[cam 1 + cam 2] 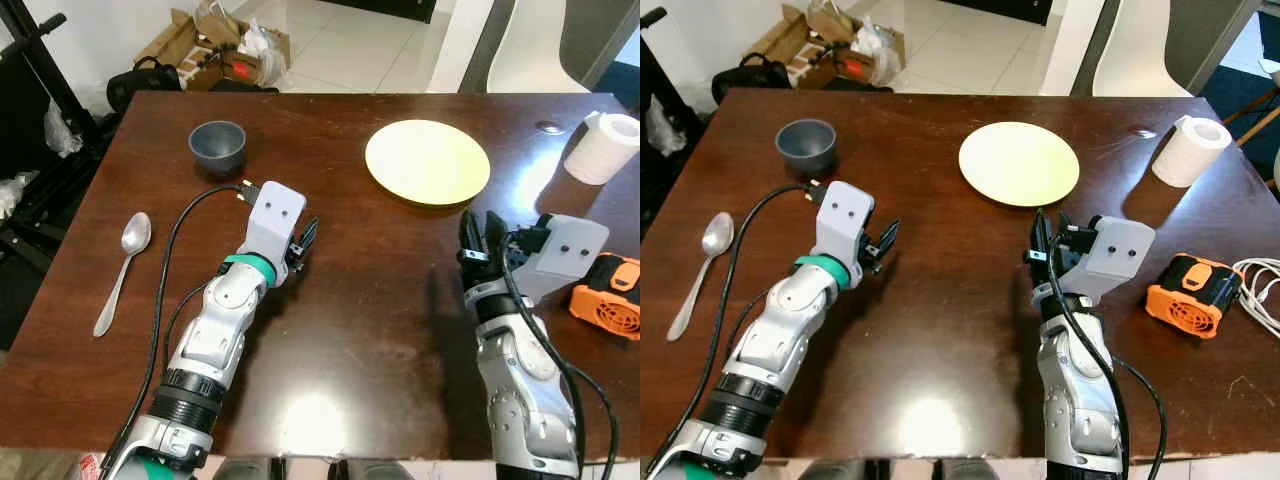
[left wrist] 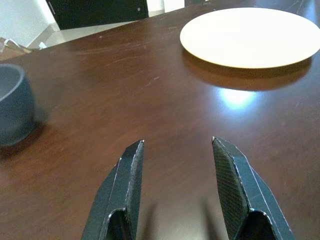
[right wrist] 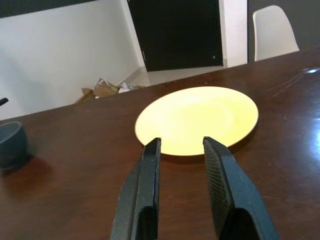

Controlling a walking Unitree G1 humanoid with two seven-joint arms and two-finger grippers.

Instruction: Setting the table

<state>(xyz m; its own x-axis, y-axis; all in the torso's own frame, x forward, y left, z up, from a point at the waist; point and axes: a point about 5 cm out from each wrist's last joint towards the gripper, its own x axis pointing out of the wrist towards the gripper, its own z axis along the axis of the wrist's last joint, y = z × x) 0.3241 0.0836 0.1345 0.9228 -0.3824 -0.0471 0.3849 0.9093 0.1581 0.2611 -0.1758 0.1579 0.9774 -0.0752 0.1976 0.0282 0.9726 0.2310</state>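
A pale yellow plate lies on the far middle of the dark wooden table. A small grey bowl stands at the far left, and a metal spoon lies near the left edge. My left gripper hovers open over bare wood between bowl and plate; the left wrist view has its fingers spread with nothing between them. My right gripper is open just short of the plate's near rim, pointing at the plate, not touching it.
A white paper roll stands at the far right of the table. An orange device with white cables sits by the right edge, close to my right wrist. Cardboard boxes and bags lie on the floor beyond the table.
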